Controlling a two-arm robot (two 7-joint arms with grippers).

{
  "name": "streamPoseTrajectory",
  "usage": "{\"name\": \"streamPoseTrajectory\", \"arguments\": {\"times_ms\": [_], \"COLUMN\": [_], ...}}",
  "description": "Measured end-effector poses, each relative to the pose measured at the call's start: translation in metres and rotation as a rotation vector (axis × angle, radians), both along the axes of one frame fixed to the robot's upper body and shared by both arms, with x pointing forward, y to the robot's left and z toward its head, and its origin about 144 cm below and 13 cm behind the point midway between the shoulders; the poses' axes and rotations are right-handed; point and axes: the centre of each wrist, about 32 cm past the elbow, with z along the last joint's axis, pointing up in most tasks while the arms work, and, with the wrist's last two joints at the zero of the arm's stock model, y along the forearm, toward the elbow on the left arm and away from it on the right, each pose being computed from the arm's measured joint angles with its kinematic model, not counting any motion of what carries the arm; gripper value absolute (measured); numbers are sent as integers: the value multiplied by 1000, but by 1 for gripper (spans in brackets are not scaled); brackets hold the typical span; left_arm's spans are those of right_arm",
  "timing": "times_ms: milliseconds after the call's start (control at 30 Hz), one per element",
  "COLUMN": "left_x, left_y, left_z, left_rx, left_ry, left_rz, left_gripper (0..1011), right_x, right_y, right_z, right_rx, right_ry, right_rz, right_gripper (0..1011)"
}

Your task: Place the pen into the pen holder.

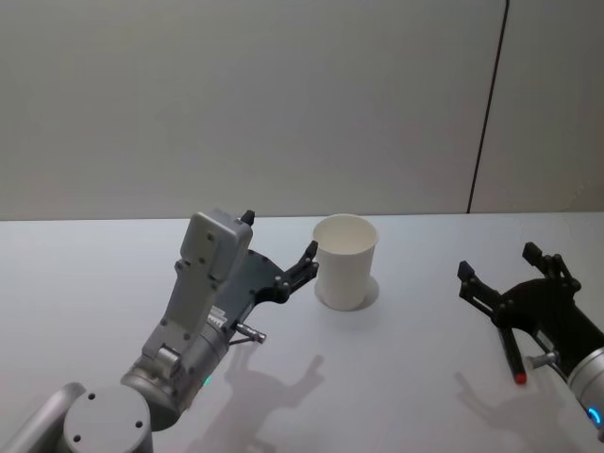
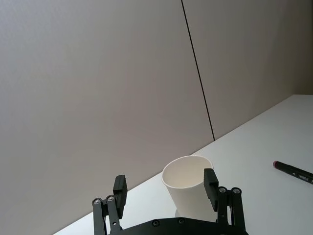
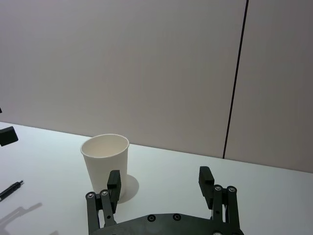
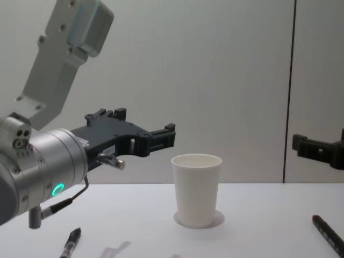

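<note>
One pen holder point(image 1: 345, 264), a white paper cup, stands upright and open end up at mid-bench point(image 1: 94, 274). One pen point(image 1: 512, 359), dark barrel with red end, lies flat on the bench well right of the pen holder. One second pen point(image 4: 70, 243), dark, lies flat on the near left of the bench. The left jaws are apart and gripping nothing, raised just left of the pen holder. The right jaws are apart and gripping nothing, raised above the red-ended pen.

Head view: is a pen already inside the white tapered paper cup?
No, the white tapered paper cup is empty inside; a black red-tipped pen lies on the white table.
</note>
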Motion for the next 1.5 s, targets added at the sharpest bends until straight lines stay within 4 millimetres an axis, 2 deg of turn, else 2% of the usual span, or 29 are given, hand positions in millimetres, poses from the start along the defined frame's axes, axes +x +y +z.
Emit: {"name": "streamPoseTrajectory", "arguments": {"times_ms": [1000,1500], "left_x": [0,0], "left_y": [0,0], "left_z": [0,0], "left_rx": [0,0], "left_ry": [0,0], "left_rz": [0,0], "left_gripper": [1000,1000], "right_x": [12,27], "right_y": [-21,-26], "right_z": [42,58], "right_rx": [16,38], "right_ry": [238,360], "right_rz": [-2,-33], "right_gripper": [1002,1002]}}
